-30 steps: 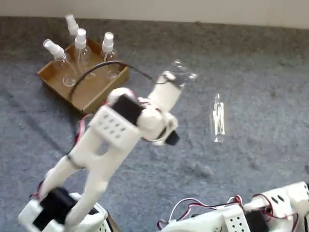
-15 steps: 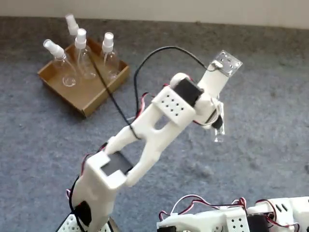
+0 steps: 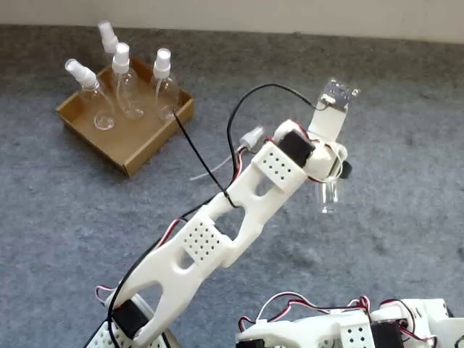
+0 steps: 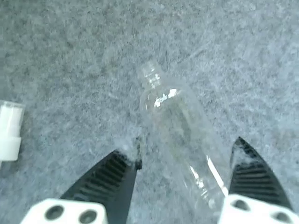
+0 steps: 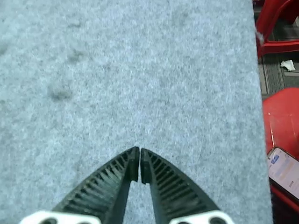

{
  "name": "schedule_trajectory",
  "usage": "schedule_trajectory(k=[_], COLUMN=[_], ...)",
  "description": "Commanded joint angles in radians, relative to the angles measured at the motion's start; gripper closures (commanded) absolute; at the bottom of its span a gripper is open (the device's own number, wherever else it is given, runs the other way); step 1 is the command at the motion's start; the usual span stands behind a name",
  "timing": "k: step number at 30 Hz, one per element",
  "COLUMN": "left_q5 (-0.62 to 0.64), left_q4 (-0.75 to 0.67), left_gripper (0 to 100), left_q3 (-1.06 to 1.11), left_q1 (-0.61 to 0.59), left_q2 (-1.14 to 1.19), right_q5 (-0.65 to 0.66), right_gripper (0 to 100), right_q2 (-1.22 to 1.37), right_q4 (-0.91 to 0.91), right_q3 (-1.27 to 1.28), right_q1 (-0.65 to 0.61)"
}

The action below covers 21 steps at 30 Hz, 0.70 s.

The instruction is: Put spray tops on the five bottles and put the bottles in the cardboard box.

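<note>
A clear bottle [image 4: 177, 116] without a top lies on the grey carpet, and its end pokes out from under the wrist in the high view [image 3: 330, 196]. My left gripper [image 4: 184, 154] is open and low over it, one finger on each side of the bottle's body. A loose white spray top [image 4: 9, 137] lies close by, beside the arm in the high view [image 3: 252, 136]. The cardboard box [image 3: 141, 148] at the far left holds several upright bottles with spray tops [image 3: 127, 87]. My right gripper [image 5: 139, 163] is shut on nothing, over bare carpet.
The left arm [image 3: 239, 210] stretches diagonally across the middle of the carpet, its black cable looping above it. The right arm's body [image 3: 348, 333] sits at the near edge. Red chair legs [image 5: 280, 28] and a phone [image 5: 285, 170] lie beyond the carpet's edge.
The left arm swung from near the box over to the right and came down over the lying bottle. The right arm's body shifted a little at the near edge.
</note>
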Motion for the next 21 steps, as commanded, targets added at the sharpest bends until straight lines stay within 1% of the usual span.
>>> schedule_trajectory(k=[1, 4, 10, 14, 21], left_q5=[0.012, 0.012, 0.012, 0.008, 0.005], left_q4=[-0.06, -0.061, -0.057, 0.006, 0.11], left_gripper=[73, 73, 73, 73, 73], left_q3=[-0.14, -0.142, -0.139, -0.139, -0.137], left_q1=[0.024, 0.031, 0.031, 0.033, 0.016], left_q2=[0.082, 0.097, 0.104, 0.104, 0.11], right_q5=[-0.002, -0.003, -0.003, -0.003, -0.003], right_gripper=[99.4, 99.4, 99.4, 99.4, 99.4], right_q2=[-0.013, -0.013, -0.013, -0.013, -0.013], right_q4=[0.036, 0.044, 0.166, 0.179, 0.179], right_q3=[0.142, 0.143, 0.143, 0.143, 0.143], right_q1=[0.004, -0.022, -0.111, -0.165, -0.196])
